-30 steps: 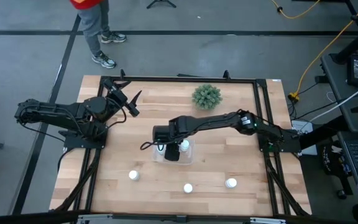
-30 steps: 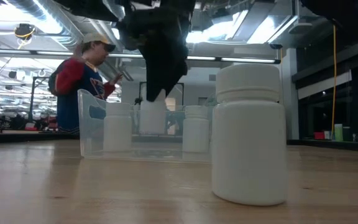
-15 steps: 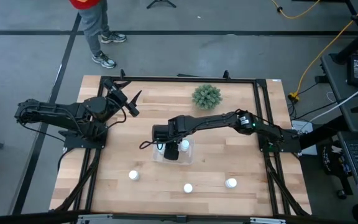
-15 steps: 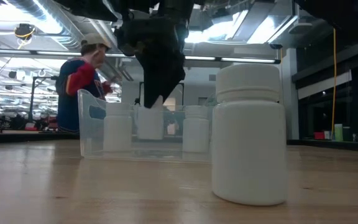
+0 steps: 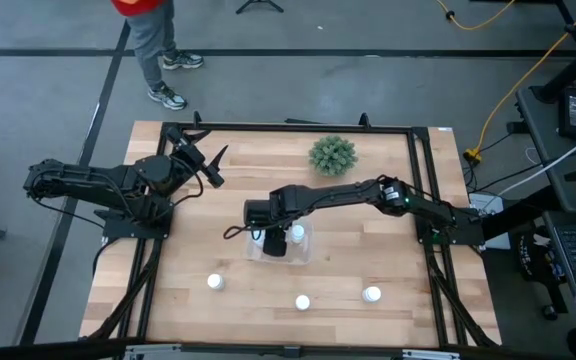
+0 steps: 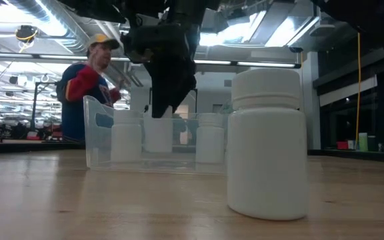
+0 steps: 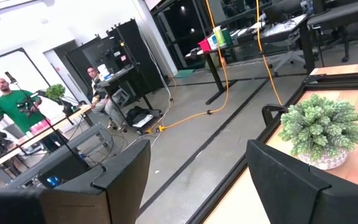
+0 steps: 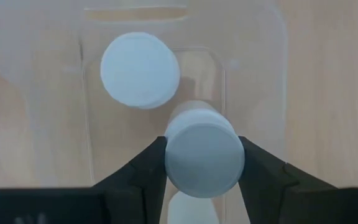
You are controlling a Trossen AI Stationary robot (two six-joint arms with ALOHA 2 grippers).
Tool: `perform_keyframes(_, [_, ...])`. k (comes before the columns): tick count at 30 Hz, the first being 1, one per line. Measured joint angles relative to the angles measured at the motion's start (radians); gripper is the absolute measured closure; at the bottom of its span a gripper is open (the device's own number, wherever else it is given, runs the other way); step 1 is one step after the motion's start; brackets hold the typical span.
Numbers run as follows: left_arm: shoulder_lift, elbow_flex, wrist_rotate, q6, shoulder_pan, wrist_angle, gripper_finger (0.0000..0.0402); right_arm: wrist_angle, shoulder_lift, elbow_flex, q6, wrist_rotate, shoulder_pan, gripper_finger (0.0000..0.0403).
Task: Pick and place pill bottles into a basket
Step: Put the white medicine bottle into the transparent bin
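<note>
Right claw (image 8: 202, 163) gripping pill bottle (image 8: 204, 153), inside basket (image 8: 253, 37)

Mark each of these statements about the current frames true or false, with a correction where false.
1. The right pincer is shut on a pill bottle over the basket. True.
2. The left pincer holds a bottle. False: it is open and empty, waiting near the table's left edge.
3. Three bottles stand on the table outside the basket. True.
4. The green plant sits inside the basket. False: it stands apart, near the table's far edge.
</note>
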Motion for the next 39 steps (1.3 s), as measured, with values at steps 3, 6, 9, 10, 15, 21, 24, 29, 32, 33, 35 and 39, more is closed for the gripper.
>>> perform_keyframes(3, [0.0, 0.0, 0.0, 0.001, 0.0, 0.0, 0.014, 0.005, 0.0, 0.0, 0.0, 0.0, -0.006, 0.0242])
perform_keyframes(6, [0.0, 0.0, 0.0, -0.005, 0.0, 0.0, 0.014, 0.031, 0.0, -0.028, 0.003, 0.0, -0.007, 0.0242])
perform_keyframes(9, [0.0, 0.0, 0.0, -0.005, 0.0, 0.0, 0.014, 0.016, 0.001, -0.03, 0.003, -0.002, -0.007, 0.0242])
perform_keyframes(10, [0.0, 0.0, 0.0, -0.006, 0.0, 0.0, 0.014, 0.016, 0.0, -0.029, 0.004, -0.002, -0.007, 0.0242])
perform_keyframes(15, [0.0, 0.0, 0.0, -0.006, 0.0, 0.0, 0.014, 0.023, 0.0, -0.029, 0.025, -0.003, -0.007, 0.0241])
perform_keyframes(21, [0.0, 0.0, 0.0, -0.006, 0.0, 0.0, 0.014, 0.024, 0.0, -0.029, 0.031, -0.027, -0.007, 0.0207])
perform_keyframes(24, [0.0, 0.0, 0.0, -0.007, 0.0, 0.0, 0.014, 0.024, 0.0, -0.029, 0.033, -0.028, -0.007, 0.0179])
perform_keyframes(29, [0.0, 0.0, 0.0, -0.007, 0.0, 0.0, 0.014, 0.024, 0.0, -0.029, 0.056, -0.048, -0.007, 0.0141])
perform_keyframes(32, [0.0, 0.0, 0.0, -0.007, 0.0, 0.0, 0.014, 0.017, -0.002, -0.029, 0.072, -0.056, -0.007, 0.0125])
perform_keyframes(33, [0.0, 0.0, 0.0, -0.007, 0.0, 0.0, 0.014, 0.012, -0.005, -0.029, 0.079, -0.056, -0.007, 0.0121])
perform_keyframes(35, [0.0, 0.0, 0.0, -0.007, 0.0, 0.0, 0.014, 0.007, -0.018, -0.025, 0.085, -0.056, -0.007, 0.0117])
perform_keyframes(39, [0.0, 0.0, 0.0, -0.007, 0.0, -0.001, 0.014, -0.034, -0.043, 0.019, 0.086, -0.032, -0.007, 0.0115])
